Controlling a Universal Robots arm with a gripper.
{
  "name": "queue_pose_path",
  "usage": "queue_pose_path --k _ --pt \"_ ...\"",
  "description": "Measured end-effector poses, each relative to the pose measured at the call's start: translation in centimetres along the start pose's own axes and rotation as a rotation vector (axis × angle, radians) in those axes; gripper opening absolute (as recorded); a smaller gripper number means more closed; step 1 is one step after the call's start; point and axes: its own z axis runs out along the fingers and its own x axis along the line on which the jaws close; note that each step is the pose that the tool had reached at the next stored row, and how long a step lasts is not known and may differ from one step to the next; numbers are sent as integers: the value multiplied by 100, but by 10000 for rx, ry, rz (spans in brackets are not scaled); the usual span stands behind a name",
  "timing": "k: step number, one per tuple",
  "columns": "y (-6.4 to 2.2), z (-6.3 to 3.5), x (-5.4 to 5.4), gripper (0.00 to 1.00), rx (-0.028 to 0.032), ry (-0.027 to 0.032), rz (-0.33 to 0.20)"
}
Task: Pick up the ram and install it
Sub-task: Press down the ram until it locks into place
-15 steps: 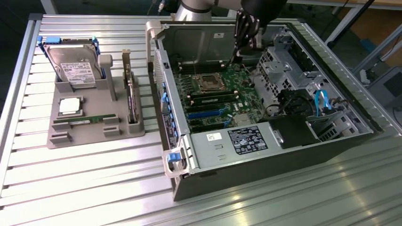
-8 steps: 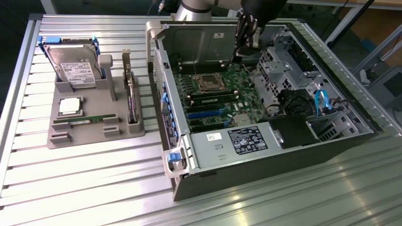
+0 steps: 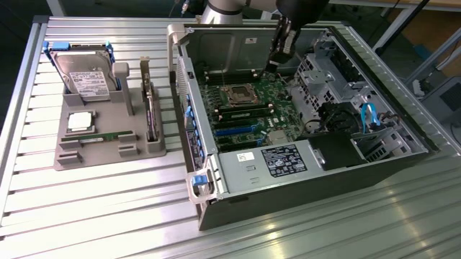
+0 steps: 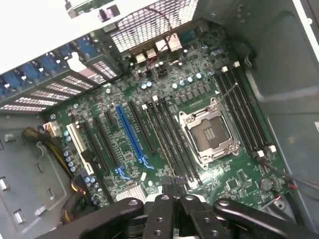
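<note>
Well above the motherboard (image 4: 124, 149), could clip a slot latch or skew the ram (image 4: 160, 142) standing beside the empty processor socket (image 4: 209, 132), if drifting sideways on the way down. Shows pincer (image 4: 169, 182) closed, gripping nothing visible, tips high over that stick's end. Farther off, finds second ram (image 3: 97, 138) lying in grey tray (image 3: 72, 156) on desk (image 3: 108, 216).

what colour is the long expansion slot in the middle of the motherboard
Blue; the long expansion slot shows best in the wrist view.
</note>
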Motion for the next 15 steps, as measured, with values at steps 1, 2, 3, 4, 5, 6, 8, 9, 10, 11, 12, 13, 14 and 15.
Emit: queue_pose_path --k 1,2,3,4,5,6,8,9,10,11,12,13,14,15 --pt "0 0 0 10 -1 -4 149" --pt "0 1 0 10 -3 -11 327" --pt "0 2 0 10 -4 -16 484" --pt "0 4 0 10 -6 -24 712" --pt "0 6 0 10 -10 -37 1123" --pt "0 8 0 10 -12 -48 1459" --pt "0 11 0 10 -18 -70 2110" --pt "0 12 0 10 -20 -77 2324" --pt "0 13 0 10 -21 -81 2479" --pt "0 14 0 10 -23 -91 2772" --pt "-1 16 0 10 -25 -101 3056" --pt "-1 18 0 10 -28 -111 3357" --pt "-1 19 0 10 -30 -119 3604" --pt "-1 20 0 10 -32 -128 3895"
